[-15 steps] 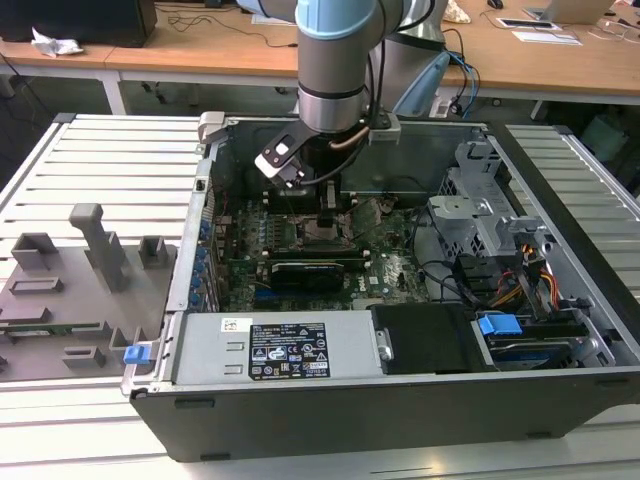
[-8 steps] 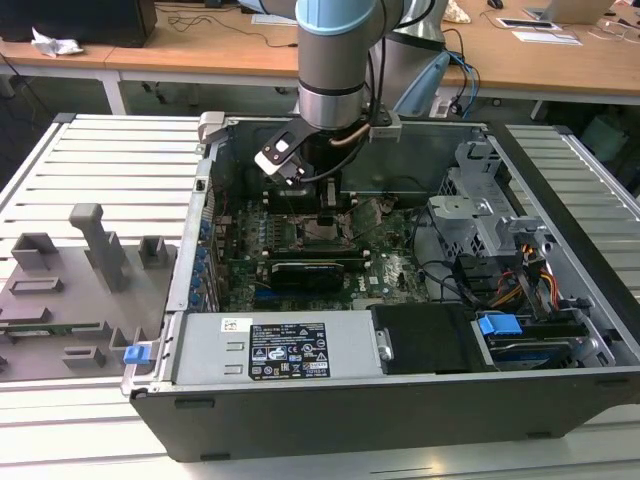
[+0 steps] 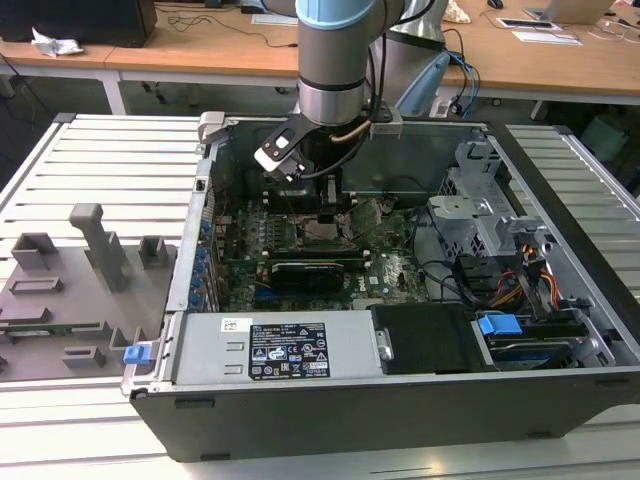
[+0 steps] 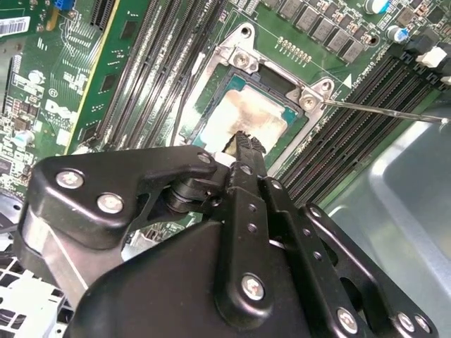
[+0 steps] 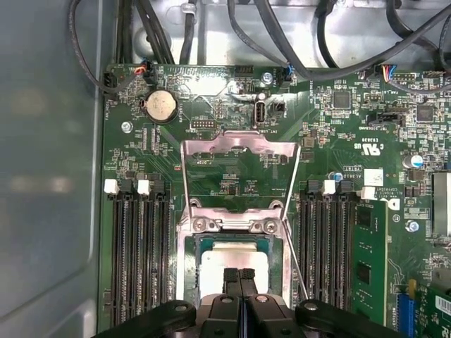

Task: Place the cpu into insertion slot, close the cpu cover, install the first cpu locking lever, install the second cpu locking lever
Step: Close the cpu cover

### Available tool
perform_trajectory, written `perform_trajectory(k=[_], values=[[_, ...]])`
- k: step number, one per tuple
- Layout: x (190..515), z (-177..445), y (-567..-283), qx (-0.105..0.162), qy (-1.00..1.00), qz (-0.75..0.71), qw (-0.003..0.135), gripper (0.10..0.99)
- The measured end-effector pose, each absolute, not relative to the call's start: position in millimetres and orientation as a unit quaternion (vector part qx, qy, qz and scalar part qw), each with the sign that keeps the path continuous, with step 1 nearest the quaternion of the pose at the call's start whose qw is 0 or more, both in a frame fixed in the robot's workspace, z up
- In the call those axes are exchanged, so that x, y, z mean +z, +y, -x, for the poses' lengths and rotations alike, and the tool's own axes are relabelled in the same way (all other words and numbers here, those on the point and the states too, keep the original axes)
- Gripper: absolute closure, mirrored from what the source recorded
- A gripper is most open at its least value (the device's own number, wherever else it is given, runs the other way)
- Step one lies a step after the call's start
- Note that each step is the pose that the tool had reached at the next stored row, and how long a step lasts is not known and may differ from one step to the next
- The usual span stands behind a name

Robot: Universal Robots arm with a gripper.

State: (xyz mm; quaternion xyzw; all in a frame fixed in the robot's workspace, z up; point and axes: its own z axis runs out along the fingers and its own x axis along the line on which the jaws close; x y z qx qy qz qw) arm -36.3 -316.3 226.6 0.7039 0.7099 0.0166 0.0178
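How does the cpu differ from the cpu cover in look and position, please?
The cpu is a solid pale plate with a stained top; the cpu cover is a silver frame with board showing through its cutout. The cpu lies in the insertion slot; the cpu cover is swung open, off it. The shut gripper is at the cpu, not the cpu cover. Both are squarish metal.

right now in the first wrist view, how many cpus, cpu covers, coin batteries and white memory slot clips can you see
cpu: 1
cpu cover: 1
coin battery: 1
white memory slot clips: 4
total: 7
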Motion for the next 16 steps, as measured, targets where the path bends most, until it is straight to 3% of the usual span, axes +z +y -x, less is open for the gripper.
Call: perform_trajectory(k=[16], values=[[246,32,-319,0.017,0.710,-0.704,0.018,0.976]])
